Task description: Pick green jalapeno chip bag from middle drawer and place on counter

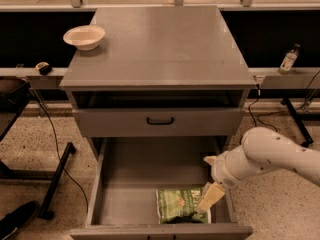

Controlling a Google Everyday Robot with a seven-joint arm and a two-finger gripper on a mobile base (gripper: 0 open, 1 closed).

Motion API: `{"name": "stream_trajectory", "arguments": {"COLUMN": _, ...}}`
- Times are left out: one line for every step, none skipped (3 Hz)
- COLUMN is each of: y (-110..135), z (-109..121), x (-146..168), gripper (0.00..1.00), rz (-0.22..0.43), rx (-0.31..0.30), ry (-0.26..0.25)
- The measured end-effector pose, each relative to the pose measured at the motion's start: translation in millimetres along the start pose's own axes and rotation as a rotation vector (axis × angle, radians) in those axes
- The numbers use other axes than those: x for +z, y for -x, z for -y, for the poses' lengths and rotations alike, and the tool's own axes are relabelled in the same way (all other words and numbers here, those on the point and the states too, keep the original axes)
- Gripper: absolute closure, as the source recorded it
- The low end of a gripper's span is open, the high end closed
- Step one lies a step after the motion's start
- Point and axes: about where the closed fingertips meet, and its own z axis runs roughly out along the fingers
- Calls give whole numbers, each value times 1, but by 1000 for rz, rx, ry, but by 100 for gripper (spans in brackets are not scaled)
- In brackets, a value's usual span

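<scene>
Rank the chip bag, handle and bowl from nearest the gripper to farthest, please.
Gripper, over the drawer's right front:
1. Chip bag, just left.
2. Handle, on the closed front above.
3. Bowl, counter's far-left corner.

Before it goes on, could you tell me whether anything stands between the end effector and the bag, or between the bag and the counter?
Nothing visible does. The end effector is at the right edge of the bag in the open drawer. On the counter, only a bowl sits, at the far left corner.
</scene>
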Motion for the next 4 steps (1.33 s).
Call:
{"name": "stream_trajectory", "arguments": {"y": -23, "z": 11, "x": 40, "gripper": 0, "rz": 156, "rx": -36, "ry": -128}}
{"name": "stream_trajectory", "arguments": {"y": -24, "z": 20, "x": 36, "gripper": 0, "rz": 154, "rx": -32, "ry": -165}}
{"name": "stream_trajectory", "arguments": {"y": -27, "z": 17, "x": 55, "gripper": 0, "rz": 130, "rx": -27, "ry": -130}}
{"name": "stream_trajectory", "arguments": {"y": -32, "z": 20, "x": 89, "gripper": 0, "rz": 149, "rx": -86, "ry": -150}}
